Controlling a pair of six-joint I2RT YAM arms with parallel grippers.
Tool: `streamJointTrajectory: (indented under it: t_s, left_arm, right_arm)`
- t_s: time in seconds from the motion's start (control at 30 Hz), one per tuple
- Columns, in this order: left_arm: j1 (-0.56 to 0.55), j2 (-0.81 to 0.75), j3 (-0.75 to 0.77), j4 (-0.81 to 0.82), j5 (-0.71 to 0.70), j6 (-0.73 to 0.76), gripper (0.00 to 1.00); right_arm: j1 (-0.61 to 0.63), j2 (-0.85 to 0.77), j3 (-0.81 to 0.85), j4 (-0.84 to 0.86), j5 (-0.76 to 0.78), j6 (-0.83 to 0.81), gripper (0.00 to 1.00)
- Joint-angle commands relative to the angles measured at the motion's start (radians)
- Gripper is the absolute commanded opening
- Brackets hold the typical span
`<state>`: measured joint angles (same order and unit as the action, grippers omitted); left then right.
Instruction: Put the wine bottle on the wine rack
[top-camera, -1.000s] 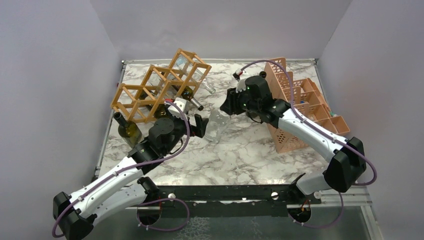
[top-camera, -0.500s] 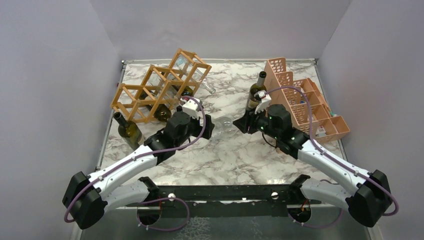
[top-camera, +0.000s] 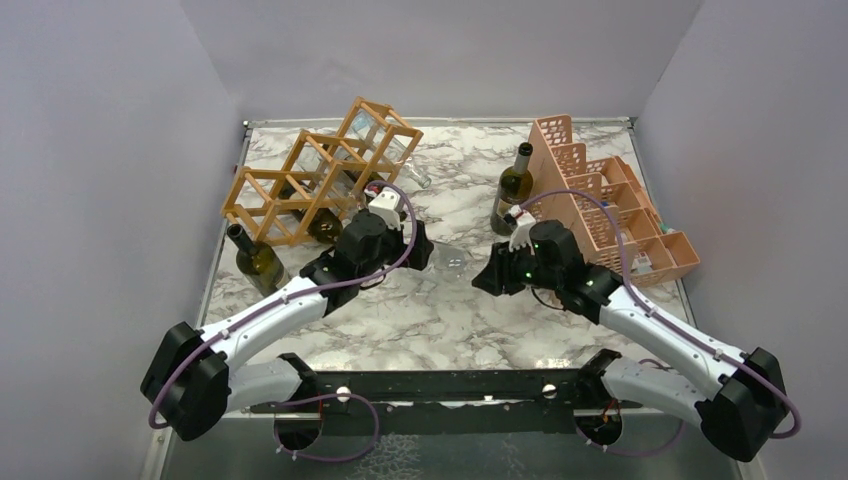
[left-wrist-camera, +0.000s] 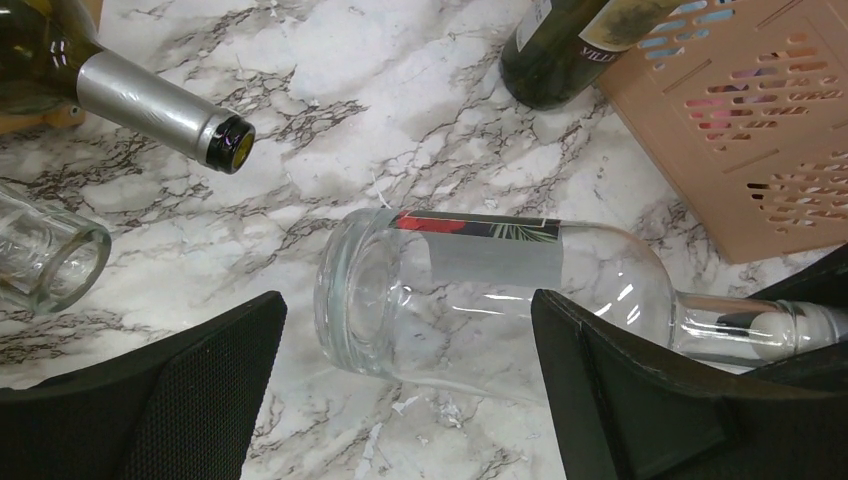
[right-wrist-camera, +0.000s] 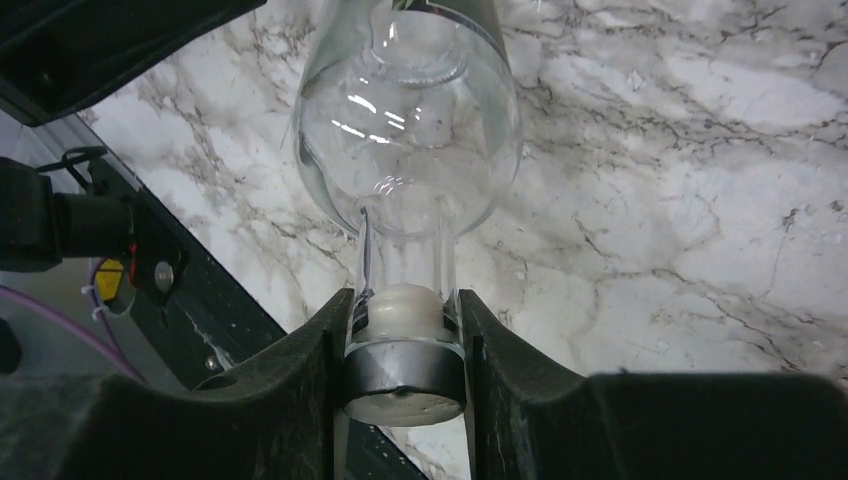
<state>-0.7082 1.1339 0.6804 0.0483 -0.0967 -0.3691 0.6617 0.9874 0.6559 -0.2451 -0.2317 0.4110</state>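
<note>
The marble worktop (top-camera: 450, 315) is carrying the wine rack (top-camera: 300, 185) at its far-left corner. The left gripper (top-camera: 420, 250), jaws spread wide, is facing the wine bottle (left-wrist-camera: 480, 290) base. The bottle's long axis is running left-right mid-worktop, and the right gripper (right-wrist-camera: 405, 360) is pinching its neck.

Twin white-and-black arms, purple cable all over

Both the left arm (top-camera: 262, 318) and right arm (top-camera: 655, 328) are glossy white shells between chunky black joint housings, with a purple cable (top-camera: 398, 205) looping along each and a small white box (top-camera: 383, 210) at the wrist. The left gripper (left-wrist-camera: 407, 300) has matte black fingers (left-wrist-camera: 190, 400) with a fine dimpled texture, the right gripper (right-wrist-camera: 402, 310) has the same.
</note>
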Motion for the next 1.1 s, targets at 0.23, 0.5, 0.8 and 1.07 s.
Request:
streamJointTrajectory:
  t_s: [0.23, 0.5, 0.8, 1.07]
  left_arm:
    - [0.025, 0.075, 0.046, 0.071, 0.084, -0.022, 0.99]
    - [0.057, 0.161, 0.063, 0.090, 0.133, -0.023, 0.99]
    - [0.084, 0.253, 0.078, 0.120, 0.158, -0.019, 0.99]
    - [0.085, 0.298, 0.062, 0.140, 0.201, 0.013, 0.98]
  right_arm:
    - [0.026, 0.207, -0.011, -0.009, -0.068, -0.041, 0.01]
    - [0.072, 0.301, -0.002, 0.012, -0.046, -0.065, 0.01]
    - [0.117, 0.382, -0.010, 0.016, 0.044, -0.071, 0.21]
    - [0.122, 0.427, 0.003, 0.060, 0.064, -0.100, 0.38]
